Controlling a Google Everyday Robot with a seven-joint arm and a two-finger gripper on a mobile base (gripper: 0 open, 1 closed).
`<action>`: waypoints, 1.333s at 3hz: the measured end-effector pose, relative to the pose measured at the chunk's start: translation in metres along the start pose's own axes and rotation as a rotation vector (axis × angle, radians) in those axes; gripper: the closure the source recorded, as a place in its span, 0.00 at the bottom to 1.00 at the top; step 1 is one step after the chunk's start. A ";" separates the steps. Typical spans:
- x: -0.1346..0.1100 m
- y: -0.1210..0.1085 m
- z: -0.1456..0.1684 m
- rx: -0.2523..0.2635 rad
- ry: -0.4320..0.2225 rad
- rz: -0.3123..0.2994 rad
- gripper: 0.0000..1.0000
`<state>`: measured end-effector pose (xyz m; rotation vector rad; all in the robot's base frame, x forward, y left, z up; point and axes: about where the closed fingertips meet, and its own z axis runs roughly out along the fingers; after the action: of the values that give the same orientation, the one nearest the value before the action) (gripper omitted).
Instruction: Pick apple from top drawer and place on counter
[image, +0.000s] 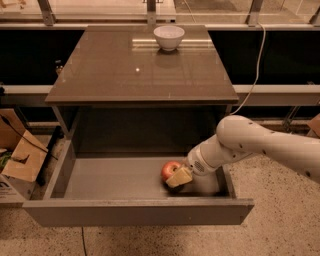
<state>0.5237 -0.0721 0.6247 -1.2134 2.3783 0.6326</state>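
Observation:
The apple (168, 168), small and red, lies on the floor of the open top drawer (110, 181), right of its middle and near the front panel. My gripper (179, 176) reaches into the drawer from the right on a white arm. It sits right against the apple's front right side and covers part of it. The counter (140, 70) is the glossy dark-brown top above the drawer.
A white bowl (169, 36) stands at the back of the counter, right of its middle. Cardboard boxes (20, 156) lie on the floor left of the drawer. A white cable (257, 60) hangs behind the counter at the right. The drawer's front panel (135, 212) juts toward me.

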 end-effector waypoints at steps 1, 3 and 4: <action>0.009 0.000 -0.016 0.014 -0.006 0.020 0.65; -0.013 -0.005 -0.078 -0.028 -0.080 -0.010 1.00; -0.042 -0.014 -0.129 -0.062 -0.099 -0.087 1.00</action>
<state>0.5399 -0.1241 0.7502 -1.2741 2.2273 0.7262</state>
